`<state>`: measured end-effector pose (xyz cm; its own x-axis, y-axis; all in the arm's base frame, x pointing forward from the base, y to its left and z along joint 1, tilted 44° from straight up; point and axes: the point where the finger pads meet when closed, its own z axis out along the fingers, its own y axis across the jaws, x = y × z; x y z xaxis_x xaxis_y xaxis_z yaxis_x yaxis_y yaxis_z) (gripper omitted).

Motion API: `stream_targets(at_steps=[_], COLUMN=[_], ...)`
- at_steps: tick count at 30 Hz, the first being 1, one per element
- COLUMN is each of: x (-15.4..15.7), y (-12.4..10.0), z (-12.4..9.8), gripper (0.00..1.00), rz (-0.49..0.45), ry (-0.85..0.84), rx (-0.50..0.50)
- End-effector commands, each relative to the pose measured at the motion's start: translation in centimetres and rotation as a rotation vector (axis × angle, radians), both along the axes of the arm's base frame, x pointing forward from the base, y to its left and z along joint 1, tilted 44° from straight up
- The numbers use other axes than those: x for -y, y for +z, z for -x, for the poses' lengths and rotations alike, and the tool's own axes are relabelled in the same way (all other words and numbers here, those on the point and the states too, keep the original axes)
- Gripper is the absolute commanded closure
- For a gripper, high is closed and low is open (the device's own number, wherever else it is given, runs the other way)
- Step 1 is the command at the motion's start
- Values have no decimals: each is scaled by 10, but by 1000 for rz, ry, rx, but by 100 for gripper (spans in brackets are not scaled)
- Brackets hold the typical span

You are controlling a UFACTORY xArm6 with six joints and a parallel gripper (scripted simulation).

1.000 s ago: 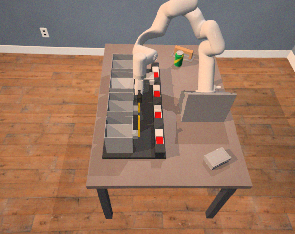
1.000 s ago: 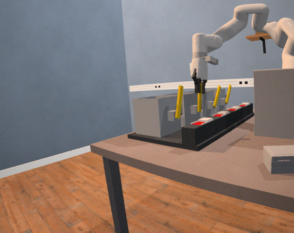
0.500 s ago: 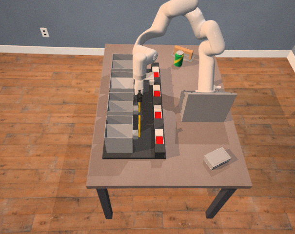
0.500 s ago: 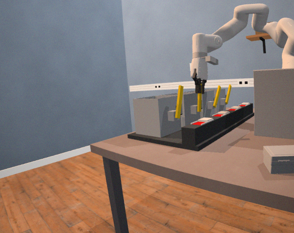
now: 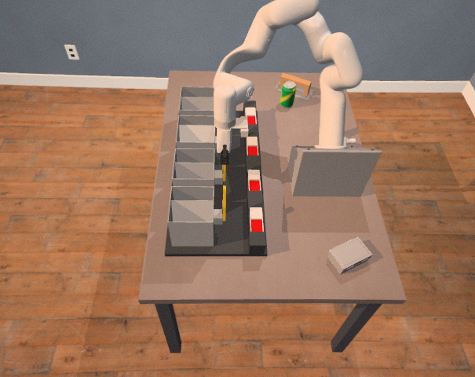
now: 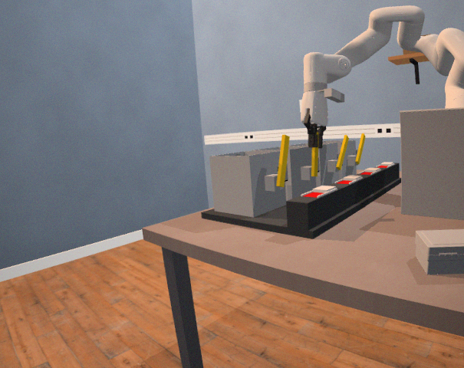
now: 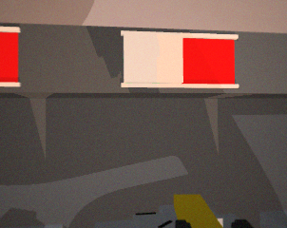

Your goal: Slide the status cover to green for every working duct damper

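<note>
Four grey duct dampers stand in a row on a black base [image 5: 213, 210], each with a yellow lever on its right side. Four status sliders [image 5: 256, 221] [image 5: 253, 181] [image 5: 252, 147] [image 5: 250, 115] lie on the black rail and all show red, with their white covers at the far end. My gripper [image 5: 224, 154] points down and is shut on the top of the yellow lever [image 6: 314, 160] of the second damper from the front [image 5: 195, 164]. In the wrist view, that lever [image 7: 196, 211] shows at the bottom edge, with a red slider [image 7: 180, 59] beyond it.
A green can [image 5: 287, 93] and a wooden block [image 5: 296, 82] stand at the table's back. A grey upright panel in front of my arm's base is right of the rail. A small grey box [image 5: 349, 254] lies at the front right.
</note>
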<state>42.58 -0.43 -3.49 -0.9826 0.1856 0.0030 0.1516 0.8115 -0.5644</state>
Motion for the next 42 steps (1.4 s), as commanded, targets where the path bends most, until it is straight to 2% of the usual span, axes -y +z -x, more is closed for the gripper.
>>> stream_targets(at_steps=[1,26,42], x=[-1,-1,4], y=[1,1,4], z=[-1,-1,-1], gripper=[81,81,81], rz=[-1,-6,-53], ry=[1,1,1], rx=[3,4,13])
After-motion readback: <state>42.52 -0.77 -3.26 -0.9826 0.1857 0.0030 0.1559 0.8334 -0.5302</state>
